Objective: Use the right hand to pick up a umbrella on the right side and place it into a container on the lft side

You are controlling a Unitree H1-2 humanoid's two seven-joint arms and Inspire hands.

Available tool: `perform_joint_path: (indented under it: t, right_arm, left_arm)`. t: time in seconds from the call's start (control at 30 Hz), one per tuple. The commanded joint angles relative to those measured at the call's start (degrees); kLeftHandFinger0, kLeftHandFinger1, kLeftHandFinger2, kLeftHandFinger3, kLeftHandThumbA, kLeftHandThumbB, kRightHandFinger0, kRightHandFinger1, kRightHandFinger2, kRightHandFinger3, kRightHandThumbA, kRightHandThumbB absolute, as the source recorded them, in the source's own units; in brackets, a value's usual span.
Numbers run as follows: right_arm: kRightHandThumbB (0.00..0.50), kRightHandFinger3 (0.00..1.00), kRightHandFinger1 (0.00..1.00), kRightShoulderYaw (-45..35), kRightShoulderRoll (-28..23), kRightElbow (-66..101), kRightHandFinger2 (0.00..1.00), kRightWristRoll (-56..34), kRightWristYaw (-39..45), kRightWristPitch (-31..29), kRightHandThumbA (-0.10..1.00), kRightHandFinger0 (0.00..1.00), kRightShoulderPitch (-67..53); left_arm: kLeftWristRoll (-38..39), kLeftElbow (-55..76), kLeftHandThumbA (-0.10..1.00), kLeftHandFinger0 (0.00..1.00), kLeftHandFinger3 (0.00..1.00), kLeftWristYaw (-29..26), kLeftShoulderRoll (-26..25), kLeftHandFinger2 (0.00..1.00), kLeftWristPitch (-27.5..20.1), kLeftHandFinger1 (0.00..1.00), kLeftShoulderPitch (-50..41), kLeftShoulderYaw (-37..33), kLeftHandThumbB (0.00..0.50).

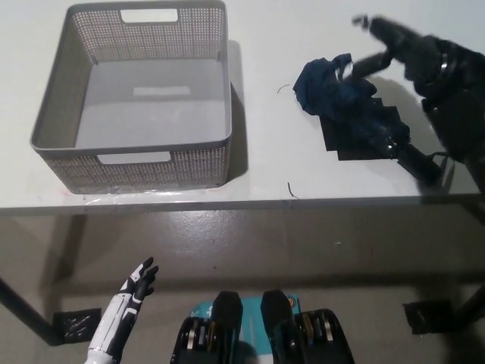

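Observation:
A folded dark blue umbrella (pixel 350 114) lies on the white table (pixel 265 91) at the right, its black handle (pixel 420 164) pointing toward the front right edge. My black right hand (pixel 398 49) hovers over the umbrella's far end, fingers spread and slightly blurred, holding nothing. The grey perforated basket (pixel 132 95) stands on the table's left side with nothing in it. My white left hand (pixel 138 282) hangs low at the lower left, below the table edge, fingers apart.
The table's front edge (pixel 242 203) runs across the middle of the picture. A black table foot (pixel 428 315) shows on the floor at lower right, another (pixel 72 326) at lower left.

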State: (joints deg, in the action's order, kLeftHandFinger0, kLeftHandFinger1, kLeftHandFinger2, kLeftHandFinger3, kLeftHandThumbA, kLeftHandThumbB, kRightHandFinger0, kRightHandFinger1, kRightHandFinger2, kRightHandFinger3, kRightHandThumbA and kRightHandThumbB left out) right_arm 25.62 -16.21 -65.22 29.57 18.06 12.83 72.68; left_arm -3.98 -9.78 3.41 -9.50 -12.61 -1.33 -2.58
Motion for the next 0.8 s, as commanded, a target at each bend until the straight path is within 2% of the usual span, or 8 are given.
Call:
perform_joint_path:
  t: [0.0,0.03,0.2,0.33,0.47,0.57,0.67,0.77]
  right_arm:
    - [0.5,1.0,1.0,4.72,1.8,-7.81,1.0,4.36,1.82,2.59,0.88,1.0,8.63]
    - [0.5,1.0,1.0,6.53,1.75,-9.43,1.0,5.38,1.39,2.22,0.95,1.0,8.52]
    - [0.5,1.0,1.0,9.12,1.75,-12.24,1.0,5.33,2.29,3.03,0.99,1.0,7.59]
    - [0.5,1.0,1.0,9.4,2.51,-13.02,1.0,4.79,2.05,2.89,0.95,1.0,5.09]
    - [0.5,1.0,1.0,8.53,3.71,-13.81,1.0,3.4,3.73,1.91,0.95,1.0,2.31]
    - [0.5,1.0,1.0,7.16,5.03,-14.73,1.0,2.01,3.83,2.35,0.9,1.0,0.08]
    - [0.5,1.0,1.0,7.9,5.89,-15.39,1.0,2.95,3.33,1.86,0.92,1.0,-2.49]
    - [0.5,1.0,1.0,7.65,6.2,-15.74,1.0,2.76,1.56,1.27,0.83,1.0,-4.74]
  left_arm:
    - [-0.24,2.32,1.0,1.0,1.0,0.94,-1.4,1.0,-4.2,1.0,-0.18,-0.03,0.272]
    - [-0.28,2.36,1.0,1.0,1.0,0.91,-1.36,1.0,-4.53,1.0,-0.24,-0.03,0.263]
    - [0.13,2.2,1.0,1.0,1.0,1.5,-1.36,1.0,-4.35,1.0,0.3,0.04,0.285]
    - [-0.18,1.93,1.0,1.0,1.0,1.64,-1.29,1.0,-4.72,1.0,0.33,-0.16,0.276]
    - [0.16,2.29,1.0,1.0,1.0,2.23,-1.38,1.0,-4.46,1.0,0.19,-0.28,0.287]
    - [-0.34,2.1,1.0,1.0,1.0,2.02,-1.34,1.0,-4.45,1.0,0.99,-0.17,0.295]
    - [-0.41,2.78,1.0,1.0,1.0,2.18,-1.44,1.0,-3.53,1.0,1.19,-0.09,0.309]
    - [0.04,2.58,1.0,1.0,1.0,2.35,-1.45,1.0,-3.87,1.0,1.62,0.05,0.319]
